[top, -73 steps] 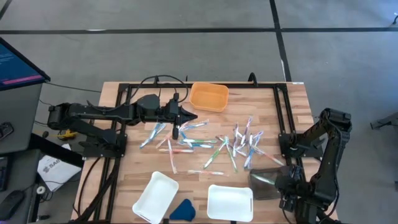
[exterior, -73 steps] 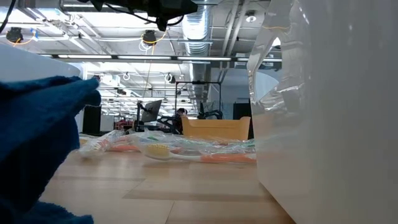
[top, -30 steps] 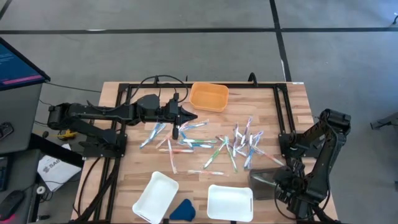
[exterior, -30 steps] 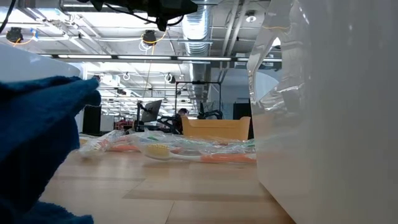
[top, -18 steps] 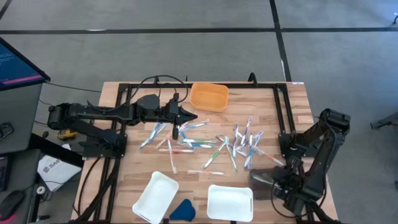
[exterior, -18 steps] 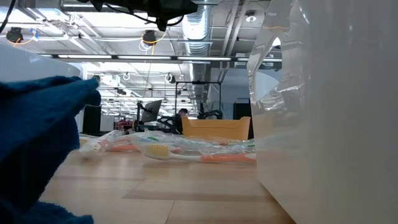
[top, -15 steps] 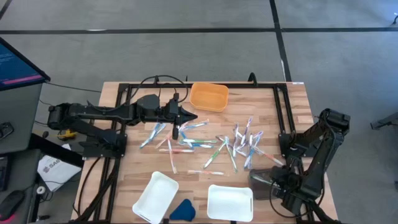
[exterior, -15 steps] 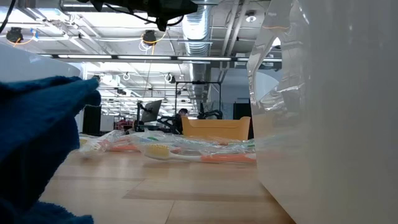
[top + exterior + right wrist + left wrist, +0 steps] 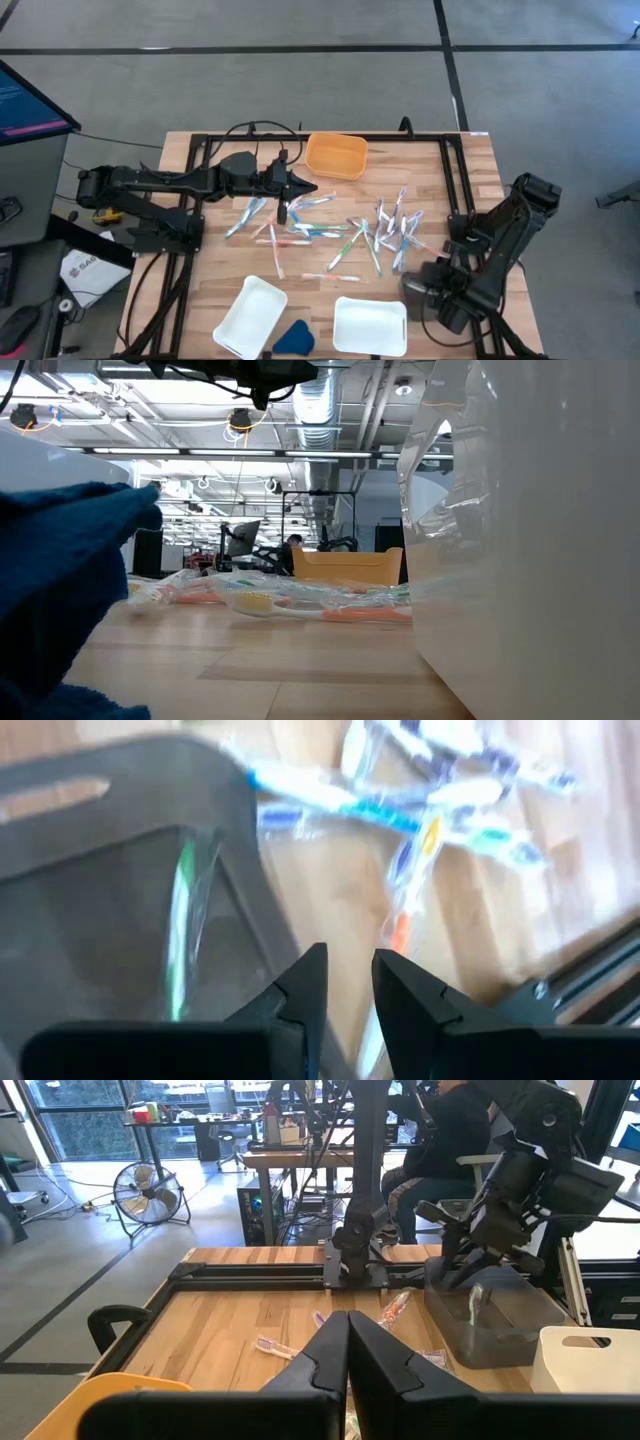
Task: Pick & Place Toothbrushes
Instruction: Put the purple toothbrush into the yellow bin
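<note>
— Fingers (image 9: 385, 1365) on the left gripper (image 9: 348, 1318)?
— Pressed flat together, nothing between them, hanging over the far-left heap. On the right gripper (image 9: 350, 965) the two dark fingers (image 9: 300, 995) stand a narrow slit apart, gripping nothing (bare wood shows through the gap).
— And underneath?
— Pale planked wooden table (image 9: 200, 285) with a black rail frame. Nearest the right gripper is a smoky, translucent grey tray (image 9: 90, 900) with rounded corners and a slot handle. An orange plastic bin (image 9: 336, 155) sits at the far edge; two glossy white rectangular trays (image 9: 250, 315) lie along the near edge, a dark-blue wedge (image 9: 293, 337) between them.
— Toothbrushes?
— Thin plastic sticks in crinkly clear wrap, the toothbrushes (image 9: 340, 235) lie scattered across the middle. One green toothbrush (image 9: 180, 920) lies inside the grey tray.
</note>
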Robot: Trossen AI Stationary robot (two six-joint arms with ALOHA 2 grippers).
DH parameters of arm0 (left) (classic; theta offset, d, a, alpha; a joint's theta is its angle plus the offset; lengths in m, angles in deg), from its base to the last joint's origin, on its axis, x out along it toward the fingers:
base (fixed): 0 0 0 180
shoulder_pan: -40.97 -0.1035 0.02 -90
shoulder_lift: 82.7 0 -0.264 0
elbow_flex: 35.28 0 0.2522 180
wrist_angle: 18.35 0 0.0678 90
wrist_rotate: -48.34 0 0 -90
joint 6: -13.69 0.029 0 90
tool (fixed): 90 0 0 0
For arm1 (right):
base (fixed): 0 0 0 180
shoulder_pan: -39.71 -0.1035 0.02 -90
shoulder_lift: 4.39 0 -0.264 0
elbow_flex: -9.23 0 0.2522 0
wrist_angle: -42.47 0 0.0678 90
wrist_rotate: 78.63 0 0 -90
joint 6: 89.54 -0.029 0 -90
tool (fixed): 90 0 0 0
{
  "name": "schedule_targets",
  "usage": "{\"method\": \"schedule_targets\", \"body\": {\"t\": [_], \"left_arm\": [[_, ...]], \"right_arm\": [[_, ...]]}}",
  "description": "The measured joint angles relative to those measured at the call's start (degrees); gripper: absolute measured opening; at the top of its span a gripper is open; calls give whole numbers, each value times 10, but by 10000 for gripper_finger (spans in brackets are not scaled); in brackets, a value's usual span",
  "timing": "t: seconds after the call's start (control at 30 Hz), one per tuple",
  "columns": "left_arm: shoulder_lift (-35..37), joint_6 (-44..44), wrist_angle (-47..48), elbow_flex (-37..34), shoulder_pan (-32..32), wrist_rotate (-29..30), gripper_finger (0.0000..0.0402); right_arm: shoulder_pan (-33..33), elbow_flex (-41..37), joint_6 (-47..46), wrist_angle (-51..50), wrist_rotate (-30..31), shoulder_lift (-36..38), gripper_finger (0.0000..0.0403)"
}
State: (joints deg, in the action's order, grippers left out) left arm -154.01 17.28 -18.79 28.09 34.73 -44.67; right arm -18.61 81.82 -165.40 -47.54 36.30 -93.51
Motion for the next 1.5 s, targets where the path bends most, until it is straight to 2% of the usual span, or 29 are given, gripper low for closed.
{"method": "schedule_targets", "body": {"t": [0.47,0.6,0.83,0.97,1.2,1.5], "left_arm": [[0,0,0,0,0,0,3],[0,0,0,0,0,0,3],[0,2,0,0,0,0,3],[0,2,0,0,0,0,3],[0,2,0,0,0,0,3],[0,2,0,0,0,0,3]], "right_arm": [[52,0,92,2,130,0,75],[75,0,151,2,154,0,75],[122,0,235,2,161,0,75],[154,0,320,-5,159,0,75],[207,8,305,-3,171,0,75],[237,48,317,10,163,0,75]]}}
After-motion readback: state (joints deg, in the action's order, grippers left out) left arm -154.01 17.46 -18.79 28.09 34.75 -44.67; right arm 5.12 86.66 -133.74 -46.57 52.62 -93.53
